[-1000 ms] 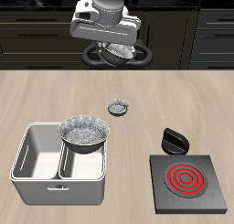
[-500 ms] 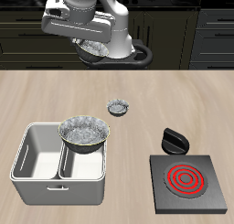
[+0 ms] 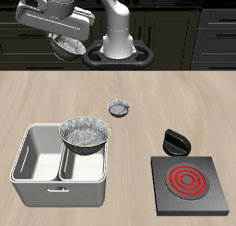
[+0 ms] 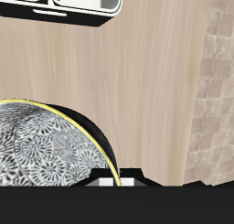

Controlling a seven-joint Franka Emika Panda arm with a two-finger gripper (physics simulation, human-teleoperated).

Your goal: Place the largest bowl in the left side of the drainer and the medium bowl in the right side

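**Medium bowl held aloft at the back, largest bowl resting in the drainer**

Closest to the front edge of the pale, wood-grained bench [image 3: 138,91] sits a black square hotplate [image 3: 191,184] with a glowing red spiral coil. Beside it stands the drainer [image 3: 37,170], a light grey-white rectangular tub with rounded corners and smooth walls, split by a middle wall into two deep compartments.

The largest bowl [image 3: 86,133] sits in the compartment nearer the hotplate, riding high with its rim above the tub's edge. Its outer wall is dark and its inside is grey, metallic and crinkly with speckles. The other compartment is bare.

Just behind the hotplate lies a small black knob-like piece [image 3: 175,140]. Farther back, well apart from the drainer, the smallest bowl [image 3: 120,107] rests upright on the wood and has the same speckled finish.

At the very back, high above the bench, the gripper [image 3: 69,38] has its fingers clamped on the rim of the medium bowl [image 3: 63,48]. The bowl hangs beneath the white hand, beside the arm's pale base column [image 3: 120,36]. The wrist view shows this bowl's round rim and its inside with a black-and-white pattern of flower-like swirls [image 4: 41,150].
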